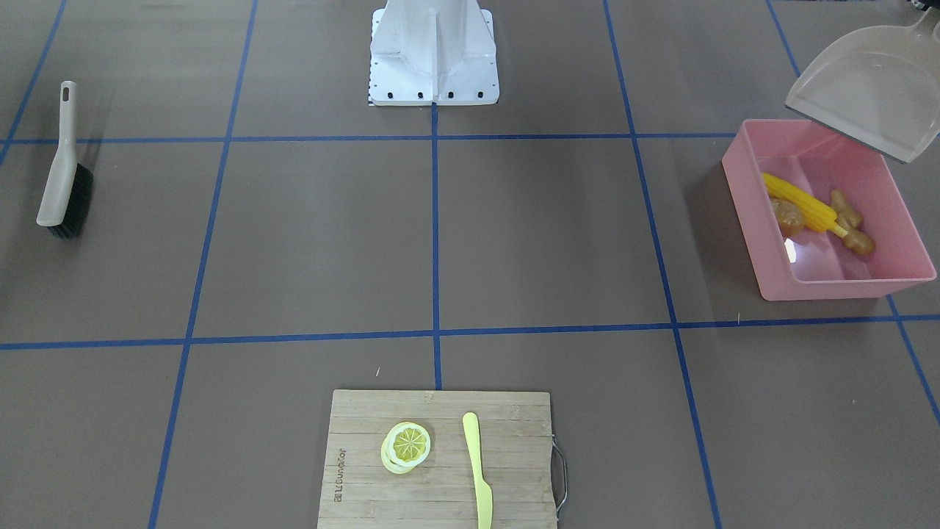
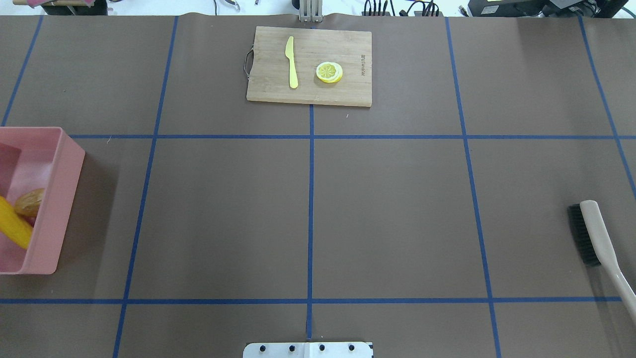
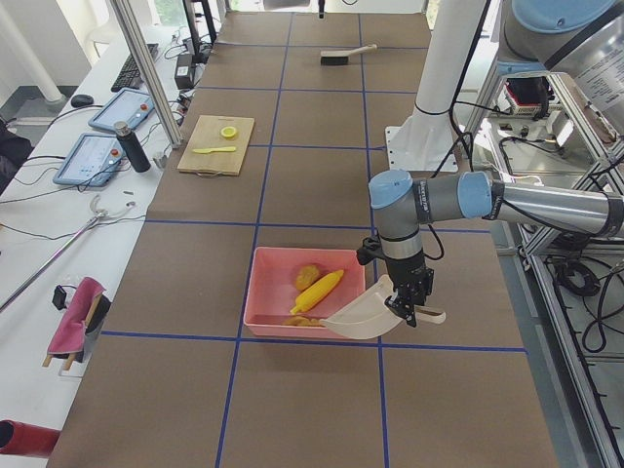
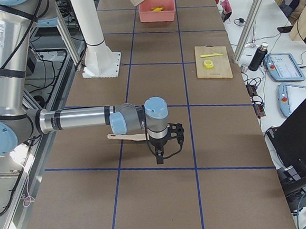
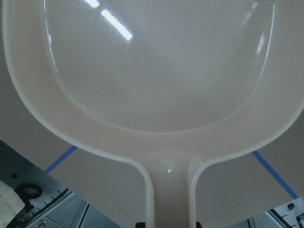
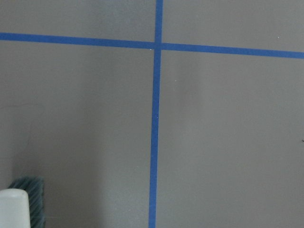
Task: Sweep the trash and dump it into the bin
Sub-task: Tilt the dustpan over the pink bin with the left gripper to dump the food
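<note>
Seems light, stiff, slippery trash (image 1: pixel 804 208), 3 pieces in the bin (image 1: pixel 745 220) at the left edge of the bench (image 1: pixel 543 235); best scooped, not pinched. Clamped on the handle of the dustpan (image 1: pixel 866 95) with left claw (image 3: pixel 414 310); right claw (image 4: pixel 161 148) is empty.

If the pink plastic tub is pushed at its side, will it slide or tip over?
Probably slides: the rectangular pink plastic tub looks low and wide, flat on the brown table cover. It seems light, holding only a yellow corn cob, a brown lump, a tan ginger root; a gentle push may move it.
</note>
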You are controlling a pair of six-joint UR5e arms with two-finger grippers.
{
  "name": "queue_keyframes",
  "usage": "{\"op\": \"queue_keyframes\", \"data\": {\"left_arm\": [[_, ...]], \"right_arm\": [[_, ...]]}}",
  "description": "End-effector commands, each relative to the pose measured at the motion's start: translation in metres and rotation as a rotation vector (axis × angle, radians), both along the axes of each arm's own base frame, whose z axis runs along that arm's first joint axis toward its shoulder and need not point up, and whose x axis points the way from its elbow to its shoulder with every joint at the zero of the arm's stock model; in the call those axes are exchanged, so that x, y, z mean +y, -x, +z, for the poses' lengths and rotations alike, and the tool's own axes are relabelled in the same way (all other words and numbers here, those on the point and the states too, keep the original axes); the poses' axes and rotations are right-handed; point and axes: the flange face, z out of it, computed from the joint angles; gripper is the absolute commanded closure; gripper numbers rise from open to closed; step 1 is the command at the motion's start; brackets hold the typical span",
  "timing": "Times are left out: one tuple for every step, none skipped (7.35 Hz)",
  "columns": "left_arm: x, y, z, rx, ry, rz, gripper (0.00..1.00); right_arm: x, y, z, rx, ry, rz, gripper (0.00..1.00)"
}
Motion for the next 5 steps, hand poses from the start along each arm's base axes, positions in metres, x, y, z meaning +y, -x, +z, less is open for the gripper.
{"op": "queue_keyframes", "data": {"left_arm": [[0.002, 0.001, -0.003, 0.003, -0.003, 0.020, 1.00], [0.003, 0.007, -0.012, 0.004, 0.002, -0.008, 1.00], [-0.004, 0.016, -0.017, 0.011, -0.021, -0.063, 1.00], [-0.009, 0.029, -0.022, 0.017, -0.043, -0.126, 1.00], [-0.015, 0.037, -0.027, 0.027, -0.064, -0.176, 1.00]], "right_arm": [[-0.017, -0.009, 0.007, -0.004, 0.032, 0.059, 0.00], [-0.033, -0.009, 0.000, -0.017, 0.060, 0.114, 0.00], [-0.047, -0.012, -0.008, -0.039, 0.104, 0.126, 0.00], [-0.066, -0.016, -0.027, -0.051, 0.139, 0.139, 0.00], [-0.071, -0.021, -0.036, -0.055, 0.133, 0.142, 0.00]]}}
